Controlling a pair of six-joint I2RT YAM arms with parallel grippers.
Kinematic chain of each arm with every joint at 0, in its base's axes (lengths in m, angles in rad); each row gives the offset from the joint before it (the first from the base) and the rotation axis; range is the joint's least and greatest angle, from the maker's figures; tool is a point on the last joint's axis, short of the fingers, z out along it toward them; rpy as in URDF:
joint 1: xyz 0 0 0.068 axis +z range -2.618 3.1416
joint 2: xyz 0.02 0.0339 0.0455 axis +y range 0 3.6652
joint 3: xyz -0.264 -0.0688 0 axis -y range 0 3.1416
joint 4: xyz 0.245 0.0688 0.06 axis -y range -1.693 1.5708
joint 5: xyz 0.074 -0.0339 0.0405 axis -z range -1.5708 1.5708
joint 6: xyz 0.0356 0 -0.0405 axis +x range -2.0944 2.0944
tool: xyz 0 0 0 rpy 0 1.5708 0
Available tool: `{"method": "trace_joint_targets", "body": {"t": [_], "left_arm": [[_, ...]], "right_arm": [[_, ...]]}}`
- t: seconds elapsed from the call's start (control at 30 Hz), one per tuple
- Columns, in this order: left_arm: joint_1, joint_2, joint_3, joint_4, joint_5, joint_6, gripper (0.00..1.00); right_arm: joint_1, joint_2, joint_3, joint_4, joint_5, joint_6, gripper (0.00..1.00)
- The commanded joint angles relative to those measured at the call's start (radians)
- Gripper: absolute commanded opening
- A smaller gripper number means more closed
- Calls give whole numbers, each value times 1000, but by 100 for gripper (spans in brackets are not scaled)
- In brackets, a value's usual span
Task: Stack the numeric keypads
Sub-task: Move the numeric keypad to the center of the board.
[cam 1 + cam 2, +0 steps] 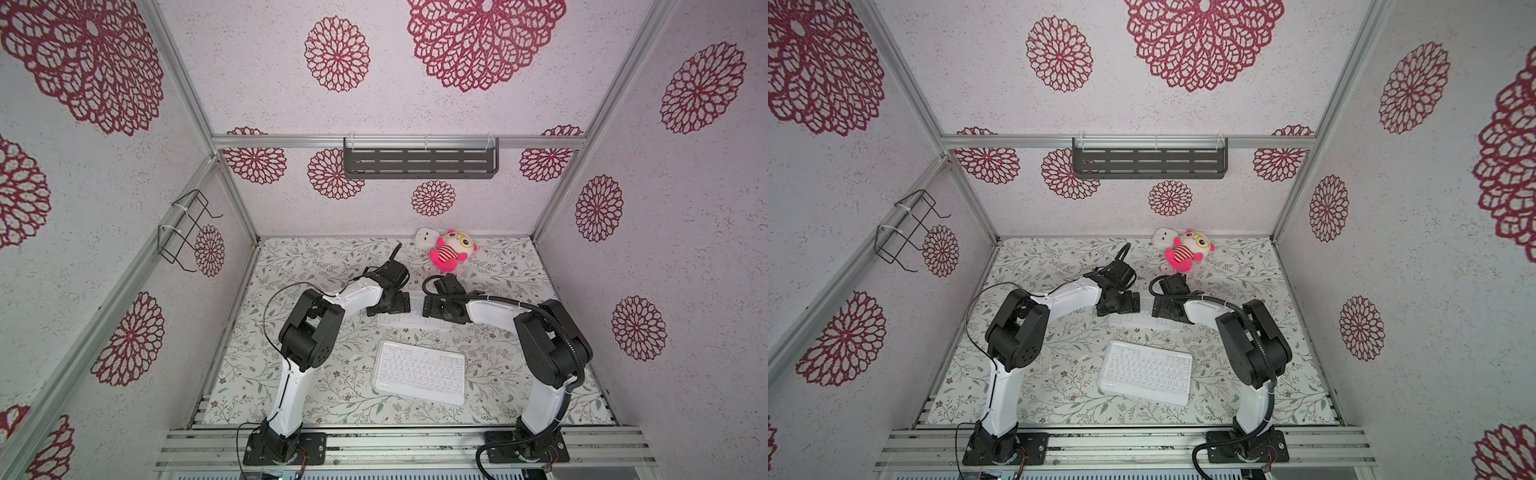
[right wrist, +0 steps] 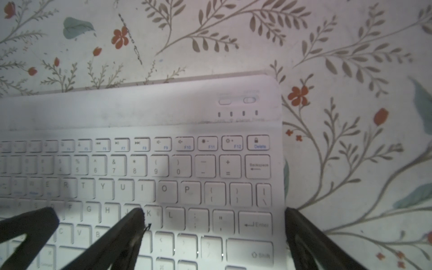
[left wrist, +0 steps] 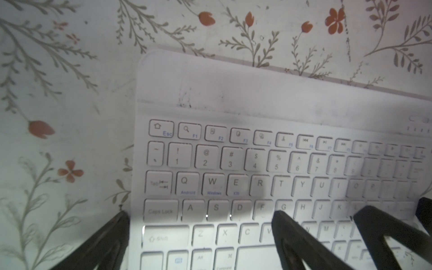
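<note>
Two white numeric keypads show in both top views. The far keypad (image 1: pixel 409 320) (image 1: pixel 1144 322) lies flat on the floral mat, partly under both grippers. My left gripper (image 3: pixel 201 217) (image 1: pixel 397 309) is open over its left end, with one finger (image 3: pixel 112 236) just off the short edge and the other over the G and V keys. My right gripper (image 2: pixel 214 212) (image 1: pixel 432 309) is open over the right end, with one finger (image 2: pixel 301 233) off the edge and the other at the J and K keys. The near keypad (image 1: pixel 419 372) (image 1: pixel 1146 372) lies in front, and its front edge looks thick.
A pink plush toy (image 1: pixel 453 249) and a small white cube (image 1: pixel 427 239) sit by the back wall. On that wall hangs a grey slotted shelf (image 1: pixel 419 163), and a black wire rack (image 1: pixel 189 232) on the left wall. The two arms curve in from the front rail.
</note>
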Motion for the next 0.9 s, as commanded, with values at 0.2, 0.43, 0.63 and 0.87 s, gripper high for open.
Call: {"method": "trace_joint_targets", "body": {"t": [0.2,0.43,0.63,0.87], "left_arm": [[-48,96,13,19,174,-12,98],[-55,102,6,87,270,-39,98],[-54,79,-43,173,337,-64,98],[-55,81,-50,187,353,-66,98]], "right_arm": [[45,47,26,-40,-99,-13,95],[53,16,-11,78,-244,-11,95],[53,-44,-72,265,-426,14,95],[52,-152,-128,370,-505,24,95]]}}
